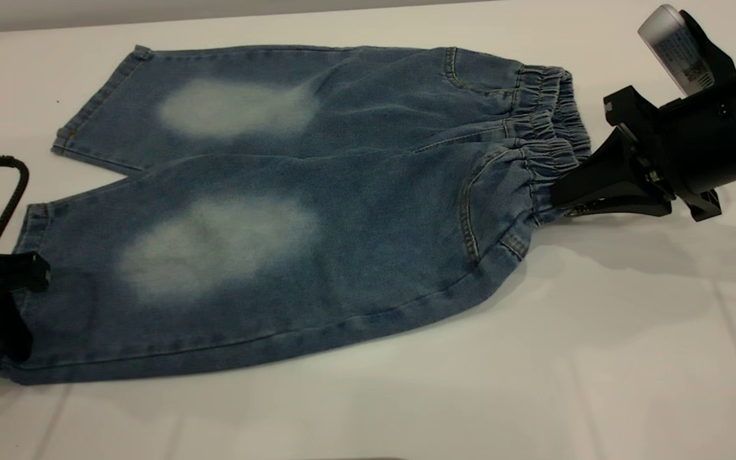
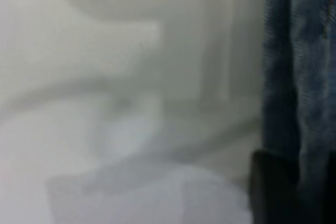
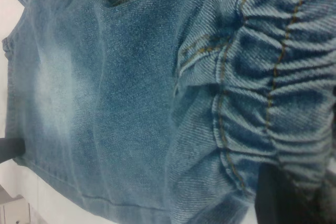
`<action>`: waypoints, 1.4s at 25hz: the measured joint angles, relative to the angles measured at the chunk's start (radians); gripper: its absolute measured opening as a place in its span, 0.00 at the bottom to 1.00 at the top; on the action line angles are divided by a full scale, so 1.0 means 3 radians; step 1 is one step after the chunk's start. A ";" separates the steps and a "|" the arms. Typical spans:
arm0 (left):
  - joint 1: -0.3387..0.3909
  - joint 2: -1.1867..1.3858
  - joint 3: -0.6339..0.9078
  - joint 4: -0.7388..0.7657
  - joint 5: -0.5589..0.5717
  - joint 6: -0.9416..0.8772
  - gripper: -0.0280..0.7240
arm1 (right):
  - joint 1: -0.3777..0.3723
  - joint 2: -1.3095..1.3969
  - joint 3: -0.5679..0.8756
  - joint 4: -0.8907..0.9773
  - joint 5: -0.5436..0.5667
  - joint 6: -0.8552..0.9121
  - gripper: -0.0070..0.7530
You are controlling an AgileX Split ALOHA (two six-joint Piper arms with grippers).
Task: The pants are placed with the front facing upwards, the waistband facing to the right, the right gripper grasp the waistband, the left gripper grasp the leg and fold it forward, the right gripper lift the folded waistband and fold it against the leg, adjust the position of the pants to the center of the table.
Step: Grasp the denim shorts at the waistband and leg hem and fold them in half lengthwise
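The blue denim pants [image 1: 317,211] lie flat on the white table [image 1: 534,370], front up, with a pale oval on each leg. The ruched waistband [image 1: 544,121] is at the right. My right gripper [image 1: 556,195] is at the waistband's near corner, its wedge fingers shut on the gathered band. In the right wrist view the waistband [image 3: 273,93] bunches over one dark finger [image 3: 273,198]. My left gripper [image 1: 7,313] sits at the near leg's hem at the far left, shut on it. The left wrist view shows a strip of that leg [image 2: 307,51] beside a dark finger [image 2: 270,192].
The left arm's thin black cable [image 1: 4,204] loops just left of the near leg hem. The right gripper's grey-white labelled cylinder [image 1: 671,45] stands above the table's far right. Bare tabletop stretches along the front and to the right of the pants.
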State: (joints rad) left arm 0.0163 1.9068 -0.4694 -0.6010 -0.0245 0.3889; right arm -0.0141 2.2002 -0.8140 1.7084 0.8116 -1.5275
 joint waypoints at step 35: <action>0.0000 -0.0758 -0.1717 0.0026 0.1387 0.0260 0.09 | -0.0233 -0.1032 0.0158 0.0287 -0.0564 0.0274 0.05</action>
State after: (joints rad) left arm 0.0163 1.6792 -0.9845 -0.5932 0.3915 0.4670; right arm -0.0841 1.8905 -0.7667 1.7944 0.6424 -1.4454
